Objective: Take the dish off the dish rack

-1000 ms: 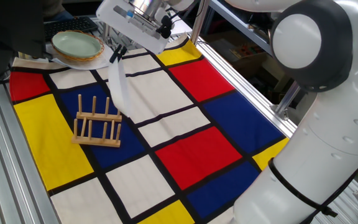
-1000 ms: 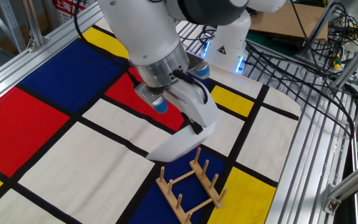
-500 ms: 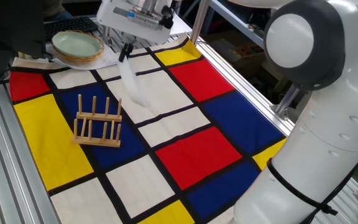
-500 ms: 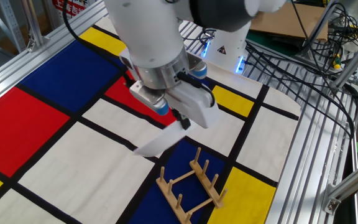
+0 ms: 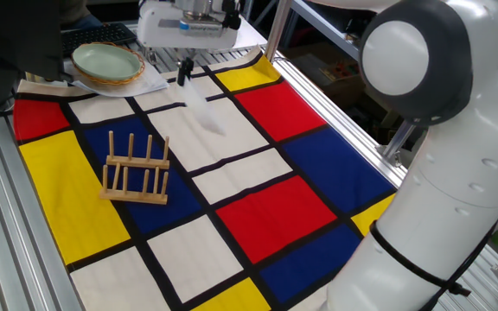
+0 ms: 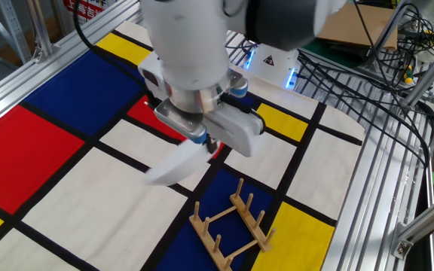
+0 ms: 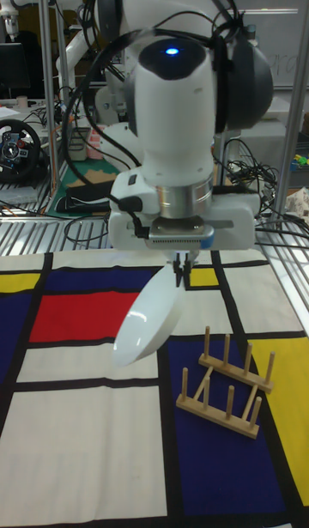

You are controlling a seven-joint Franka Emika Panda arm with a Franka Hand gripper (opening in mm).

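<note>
gripper (image 7: 179, 273): I see it clamped on the dish (image 7: 148, 316) rim, plate airborne
dish rack (image 7: 225, 382): empty, well beside plate

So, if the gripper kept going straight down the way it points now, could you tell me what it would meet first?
Most likely the cloth-covered table. The gripper points down with the dish hanging from its jaws, so the dish's lower edge would probably touch first; the dish rack stands off to the side.

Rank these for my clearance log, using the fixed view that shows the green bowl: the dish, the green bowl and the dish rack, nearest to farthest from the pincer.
1. The dish: clamped in the pincer, hanging below it.
2. The green bowl: on its wicker tray, at the cloth's far corner.
3. The dish rack: standing empty on the cloth, nearer the camera.
</note>
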